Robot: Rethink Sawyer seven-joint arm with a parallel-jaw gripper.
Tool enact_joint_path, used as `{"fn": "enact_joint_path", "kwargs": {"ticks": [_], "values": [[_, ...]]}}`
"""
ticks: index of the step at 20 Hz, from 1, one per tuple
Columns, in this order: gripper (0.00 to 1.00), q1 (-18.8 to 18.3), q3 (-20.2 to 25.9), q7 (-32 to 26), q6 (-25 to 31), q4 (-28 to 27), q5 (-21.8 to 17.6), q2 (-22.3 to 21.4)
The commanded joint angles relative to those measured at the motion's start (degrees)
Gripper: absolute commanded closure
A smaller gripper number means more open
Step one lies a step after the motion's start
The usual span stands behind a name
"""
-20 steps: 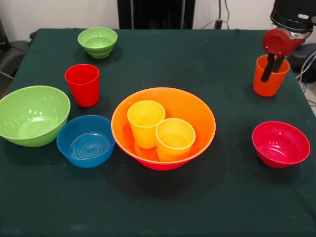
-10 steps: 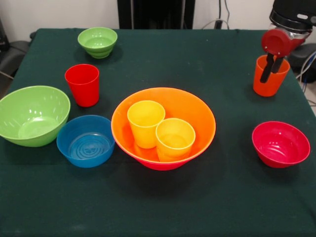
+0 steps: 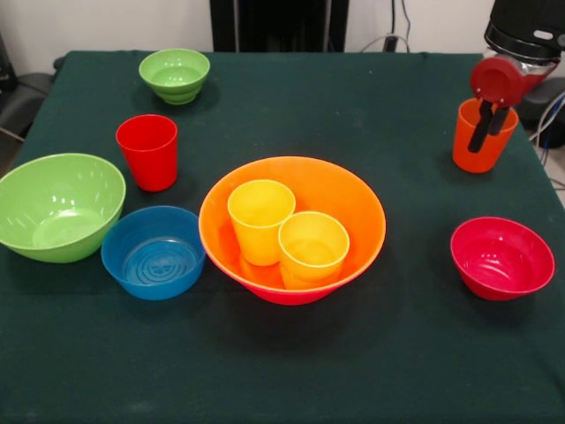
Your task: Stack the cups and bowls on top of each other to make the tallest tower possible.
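Note:
The tower is a large orange bowl point(image 3: 353, 190) nested in a pink bowl, of which only the base point(image 3: 291, 299) shows, at the table's middle. Two yellow cups point(image 3: 260, 216) point(image 3: 312, 247) stand upright side by side inside it. At the far right an orange cup point(image 3: 472, 155) stands on the cloth. My gripper point(image 3: 488, 132) is at it, the fingers in front of the near wall and the cup's rim, not gripping it. A red cup point(image 3: 148, 150) stands at the left.
A medium-large green bowl point(image 3: 57, 208) and a small blue bowl point(image 3: 153, 252) sit close together at the left. A small green bowl point(image 3: 175, 75) is at the back left and a small red bowl point(image 3: 501, 258) at the right. The orange cup is close to the table's right edge.
The gripper has shifted a few pixels to the right at the orange cup. Cups and bowls stay where they were.

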Motion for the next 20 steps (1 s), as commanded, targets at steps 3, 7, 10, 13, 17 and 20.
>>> {"fn": "enact_joint_path", "kwargs": {"ticks": [3, 7, 10, 13, 17, 20], "values": [[0.00, 0.5, 9.2, 1.9, -1.6, 1.9, -2.8, 0.4], [0.00, 1.1, 9.8, 0.4, -1.5, 5.1, -2.6, -2.6], [0.00, 1.5, 9.9, 0.3, -2.9, 6.4, -2.4, -3.3], [0.00, 1.2, 10.4, -0.5, -4.8, 8.3, -2.1, -4.4], [0.00, 0.0, 12.1, -3.1, -6.1, 11.5, -2.3, -6.5], [0.00, -1.7, 14.2, -6.3, -8.8, 13.9, -3.2, -7.2]]}}
